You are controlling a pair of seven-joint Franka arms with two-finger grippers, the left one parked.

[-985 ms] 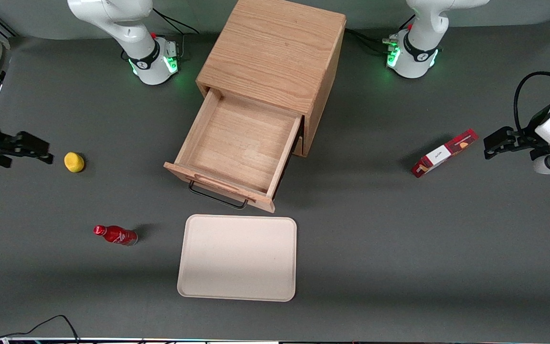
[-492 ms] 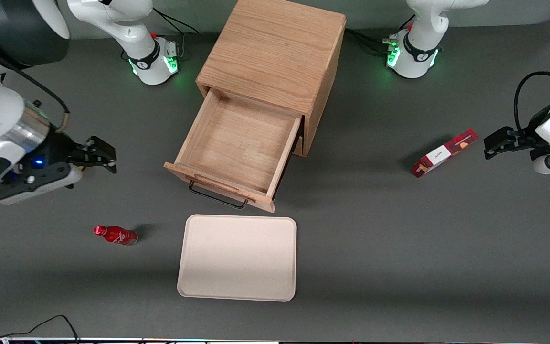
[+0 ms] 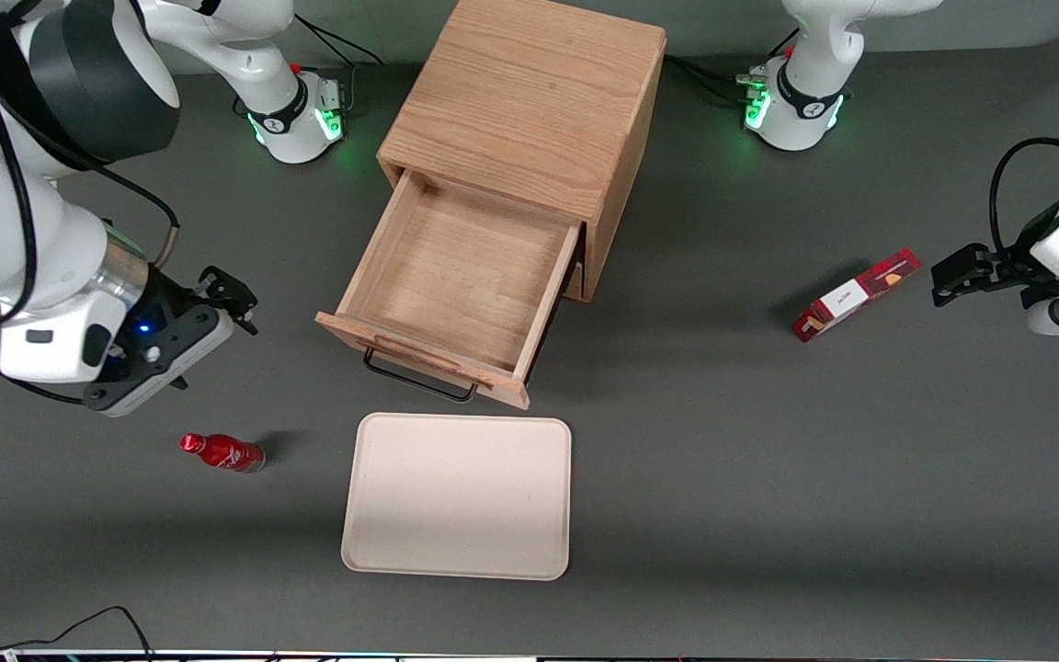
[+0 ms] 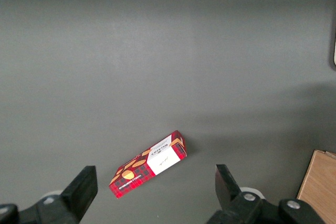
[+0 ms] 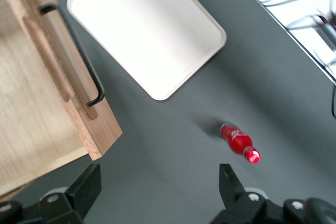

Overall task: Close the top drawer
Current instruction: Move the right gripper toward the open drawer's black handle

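Here the top drawer (image 3: 456,285) stands fully out, bare inside, the end effector (image 3: 233,296) spread beside it.

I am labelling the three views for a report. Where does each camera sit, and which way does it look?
Front view: high, facing the arms, looking down on the open top drawer and gripper.
Right wrist view: on the working arm, looking down past its open fingers at the drawer, tray, bottle.
Left wrist view: looks down at a red box.
All three show the tabletop.
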